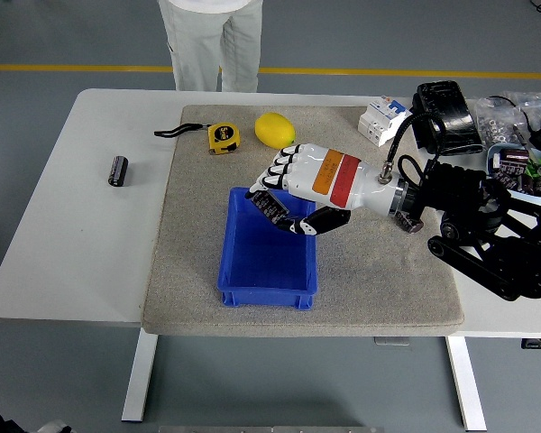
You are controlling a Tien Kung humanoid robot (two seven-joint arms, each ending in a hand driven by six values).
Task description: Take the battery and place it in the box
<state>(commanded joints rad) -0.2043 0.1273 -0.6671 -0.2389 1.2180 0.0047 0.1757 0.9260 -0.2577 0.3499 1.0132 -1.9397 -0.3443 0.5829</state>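
Reaching across the grey mat (370, 289), the right hand (288, 194) hangs over the far end of the blue box (239, 271), its fingers loosely bent around the battery. Another dark cylinder lies on its side on the bare counter (63, 262) near the left edge, well apart from the box and off the mat altogether. Doing this step well means lowering the hand into the box and letting go there, keeping it clear of the box wall and the tape measure (222, 137) near the mat's far edge. The battery is a small cylinder and looks likely to roll, so the fingers should open to release it low inside the box, not let it go from high up. The lemon (274, 130) sits clear of the route. Only a bit of the left arm shows, in the bottom left corner.
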